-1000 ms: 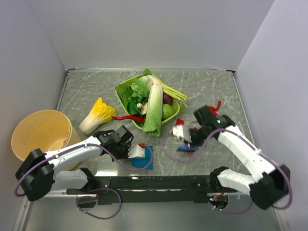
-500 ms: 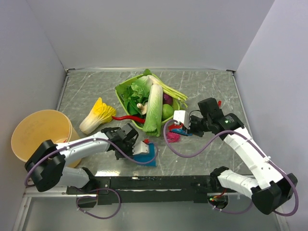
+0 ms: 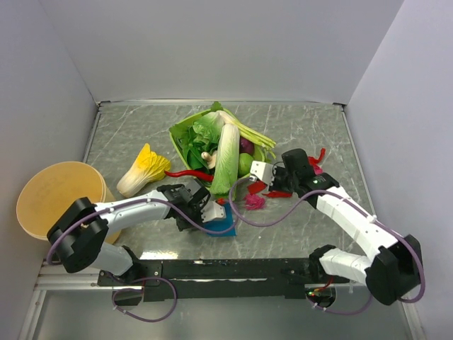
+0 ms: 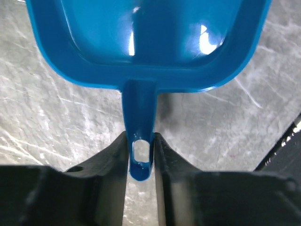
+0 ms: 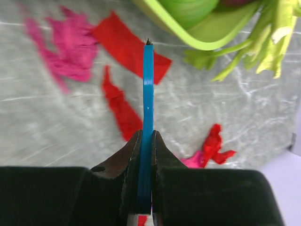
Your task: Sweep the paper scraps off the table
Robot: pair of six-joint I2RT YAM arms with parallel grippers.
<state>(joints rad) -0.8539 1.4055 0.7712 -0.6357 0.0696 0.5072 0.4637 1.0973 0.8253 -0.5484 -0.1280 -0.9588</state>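
Note:
Paper scraps lie on the table (image 3: 311,227) in front of the green basket: a magenta tuft (image 3: 253,202), a red strip (image 3: 257,188), another red piece (image 3: 280,193). More red and pink scraps (image 3: 315,159) lie behind the right arm. The right wrist view shows the magenta tuft (image 5: 70,47), the red strip (image 5: 129,52), a red piece (image 5: 120,108) and a red-pink scrap (image 5: 211,146). My right gripper (image 3: 263,177) (image 5: 146,136) is shut on a thin blue sweeper blade (image 5: 148,94) above them. My left gripper (image 3: 211,211) (image 4: 140,141) is shut on the handle of the blue dustpan (image 3: 224,228) (image 4: 141,37), just left of the scraps.
A green basket (image 3: 185,132) of vegetables stands mid-table. A red chili pepper (image 3: 187,173) and a yellow-white cabbage (image 3: 141,170) lie to its left. A round tan bucket (image 3: 60,198) stands at the left edge. White walls edge the table.
My left gripper has moved the dustpan to the right, toward the scraps. My right gripper has moved back with the blade, and red and magenta scraps now lie beside it.

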